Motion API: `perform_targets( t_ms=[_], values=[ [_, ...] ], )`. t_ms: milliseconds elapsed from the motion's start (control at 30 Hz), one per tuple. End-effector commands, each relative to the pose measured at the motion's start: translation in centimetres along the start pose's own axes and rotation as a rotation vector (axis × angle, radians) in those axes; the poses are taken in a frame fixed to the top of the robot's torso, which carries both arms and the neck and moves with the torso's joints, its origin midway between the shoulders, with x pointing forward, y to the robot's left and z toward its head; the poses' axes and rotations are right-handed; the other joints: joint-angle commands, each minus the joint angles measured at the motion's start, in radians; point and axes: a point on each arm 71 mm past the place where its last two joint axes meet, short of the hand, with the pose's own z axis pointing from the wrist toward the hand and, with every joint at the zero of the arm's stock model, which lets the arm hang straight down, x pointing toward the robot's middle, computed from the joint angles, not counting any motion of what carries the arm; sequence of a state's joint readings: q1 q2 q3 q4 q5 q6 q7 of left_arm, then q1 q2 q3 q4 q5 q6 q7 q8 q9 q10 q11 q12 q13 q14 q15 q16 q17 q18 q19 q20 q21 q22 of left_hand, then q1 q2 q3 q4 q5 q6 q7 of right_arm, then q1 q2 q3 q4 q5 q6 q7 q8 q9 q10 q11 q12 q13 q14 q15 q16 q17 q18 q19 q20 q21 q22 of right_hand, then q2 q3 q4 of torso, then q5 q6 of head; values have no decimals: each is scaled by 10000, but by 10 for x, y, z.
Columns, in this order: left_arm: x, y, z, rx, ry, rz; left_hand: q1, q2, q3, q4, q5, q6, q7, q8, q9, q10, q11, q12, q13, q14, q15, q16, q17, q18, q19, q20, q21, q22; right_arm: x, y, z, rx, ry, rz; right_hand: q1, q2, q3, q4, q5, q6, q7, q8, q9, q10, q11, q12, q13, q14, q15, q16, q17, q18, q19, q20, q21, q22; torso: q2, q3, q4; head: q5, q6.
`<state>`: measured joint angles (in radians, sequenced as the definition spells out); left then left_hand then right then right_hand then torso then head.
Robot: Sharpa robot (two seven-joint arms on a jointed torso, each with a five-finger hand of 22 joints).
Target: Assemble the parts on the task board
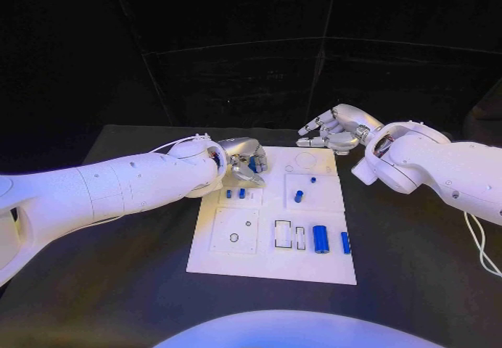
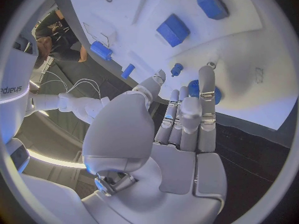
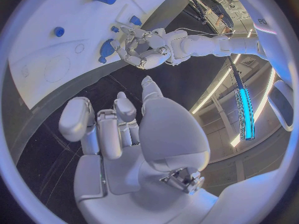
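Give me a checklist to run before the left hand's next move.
1. Left hand over the board: ok, it hangs above the far left corner.
2. Grip on the round blue part: cannot tell. The fingers are around it, but the contact is hidden.
3. Right hand out of the way: ok, it is beyond the board's far edge and holds nothing.
4. Board flat on the table: ok.
5. All parts assembled: not ok. Two cylinders lie flat near the board's near edge.
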<state>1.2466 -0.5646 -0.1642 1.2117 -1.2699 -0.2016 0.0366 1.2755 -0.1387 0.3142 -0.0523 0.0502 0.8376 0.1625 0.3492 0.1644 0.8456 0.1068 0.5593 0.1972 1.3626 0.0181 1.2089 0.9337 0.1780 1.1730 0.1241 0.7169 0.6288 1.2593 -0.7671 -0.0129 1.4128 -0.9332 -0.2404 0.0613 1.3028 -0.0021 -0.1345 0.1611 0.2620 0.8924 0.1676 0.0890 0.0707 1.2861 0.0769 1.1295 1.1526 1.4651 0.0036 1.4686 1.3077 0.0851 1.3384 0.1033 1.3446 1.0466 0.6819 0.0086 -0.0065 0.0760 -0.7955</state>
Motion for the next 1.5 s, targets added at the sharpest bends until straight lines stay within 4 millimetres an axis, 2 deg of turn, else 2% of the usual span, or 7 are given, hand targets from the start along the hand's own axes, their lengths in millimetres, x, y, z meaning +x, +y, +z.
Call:
perform_targets(
  t_ms=[33,100,300,433,700,933,1500],
  values=[
    [3,0,2,-134,407,842,58,69,-93,-12,-14,168,-4,-65,-62,120,-61,-32,-51,233,7,356,434,28,186,-34,216,181,-1,2,1,-144,-39,-17,-5,77,-56,-18,0,-3,-11,59,6,-76,8,-34,-8,633,-48,-33,854,141,-82,12,-68,-9,-1,1,13,0,0],
    [5,0,2,-199,508,895,124,132,-188,-5,-18,280,-19,-133,-171,197,-83,-39,-140,387,-2,674,778,-63,463,-60,781,758,0,2,1,-148,-41,-16,-5,77,-56,-18,0,-3,-11,59,6,-76,8,-34,-8,633,-48,-33,854,141,-82,12,-68,-9,-1,1,4,-1,-5],
    [8,-2,4,-319,745,987,207,214,-276,-3,-16,511,-70,-185,-301,412,-126,-14,-246,622,-43,1150,1371,-219,852,-86,1689,1711,0,3,1,-152,-37,-15,-5,77,-56,-18,0,-3,-11,59,6,-76,8,-34,-8,633,-48,-33,854,141,-82,12,-68,-9,-6,0,6,-13,-18],
    [10,-2,4,-431,848,1020,284,306,-243,-12,-13,656,-110,-188,-350,565,-163,5,-288,718,-73,1342,1615,-274,983,-107,2033,2076,0,3,1,-155,-34,-14,-5,77,-56,-18,0,-3,-11,59,6,-76,8,-34,-8,633,-48,-33,854,141,-82,12,-68,-9,-4,-1,13,-23,-19],
    [11,-2,5,-616,898,1035,651,736,192,-112,-13,1043,-214,-164,-433,951,-285,-40,-412,904,-176,1663,2006,-411,1309,-191,2858,2949,0,3,2,-162,-22,-13,-5,77,-56,-18,0,-3,-11,59,6,-76,8,-34,-8,633,-48,-33,854,141,-82,12,-68,-9,-5,0,10,-27,-32],
    [13,-3,6,-655,929,1031,884,998,603,-232,-16,1344,-297,-159,-474,1258,-382,-141,-524,957,-257,1777,2107,-452,1366,-264,3156,3267,0,3,2,-166,-10,-11,-5,77,-56,-18,0,-3,-11,59,6,-76,8,-34,-8,633,-48,-33,854,141,-82,12,-68,-9,-2,2,13,-39,-33],
    [10,-5,2,-320,353,843,672,888,950,-305,-20,1687,-345,-324,-594,1719,-439,-467,-761,988,-307,1884,2131,-506,1367,-316,3547,3716,1,3,2,-185,11,-8,-5,77,-56,-18,0,-3,-11,59,6,-76,8,-34,-8,633,-48,-33,854,141,-82,12,-68,-9,-14,-8,32,-59,-1]
  ],
)
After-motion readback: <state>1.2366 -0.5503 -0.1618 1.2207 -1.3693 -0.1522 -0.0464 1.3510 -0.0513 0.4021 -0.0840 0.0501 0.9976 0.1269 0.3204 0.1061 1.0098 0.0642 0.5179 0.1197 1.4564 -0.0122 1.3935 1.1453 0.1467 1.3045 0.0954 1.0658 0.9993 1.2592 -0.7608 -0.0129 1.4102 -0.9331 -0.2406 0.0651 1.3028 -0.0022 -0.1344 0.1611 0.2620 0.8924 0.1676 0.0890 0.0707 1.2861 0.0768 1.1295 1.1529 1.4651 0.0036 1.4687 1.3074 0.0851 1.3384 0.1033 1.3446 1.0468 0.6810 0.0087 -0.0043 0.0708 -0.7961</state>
